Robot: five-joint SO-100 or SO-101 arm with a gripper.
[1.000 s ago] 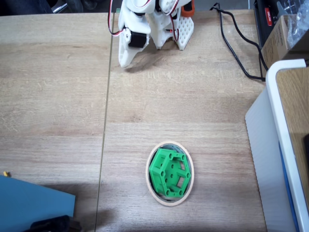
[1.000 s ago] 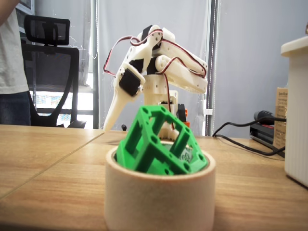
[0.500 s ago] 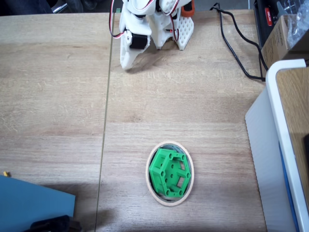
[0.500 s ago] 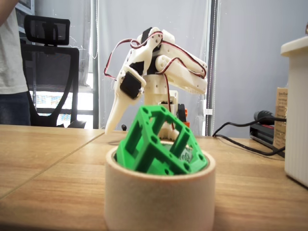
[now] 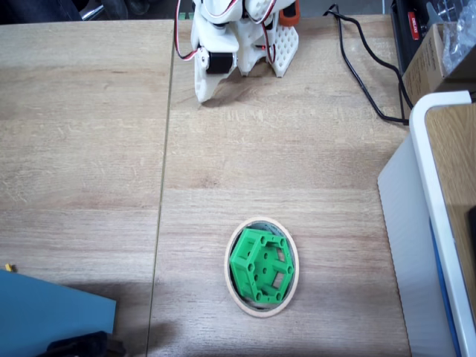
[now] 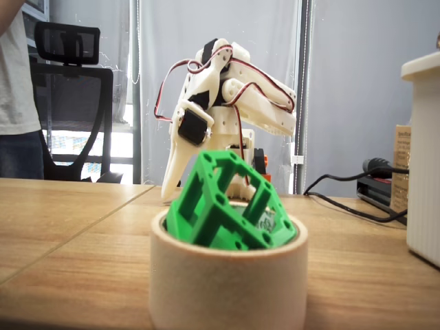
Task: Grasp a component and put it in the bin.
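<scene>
Gripper (image 5: 202, 95) shifted right toward arm base since earlier frame, top centre of frame, fingers open or shut unclear, holding nothing, green component (image 5: 261, 268) tilted inside tan bin (image 5: 293, 286), lower centre, wooden table (image 5: 89, 149)

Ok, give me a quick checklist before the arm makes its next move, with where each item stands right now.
1. Green block inside the ring: ok, it sits within the rim in both fixed views.
2. Block seated flat: not ok, it rests tilted, one corner above the rim.
3. Gripper away from the ring: ok, it is folded back near the arm's base.
4. Gripper empty: ok, nothing hangs from it.
5. Jaws open or shut: cannot tell.
6. Black cable out of the way: ok, it lies off to the side.
</scene>
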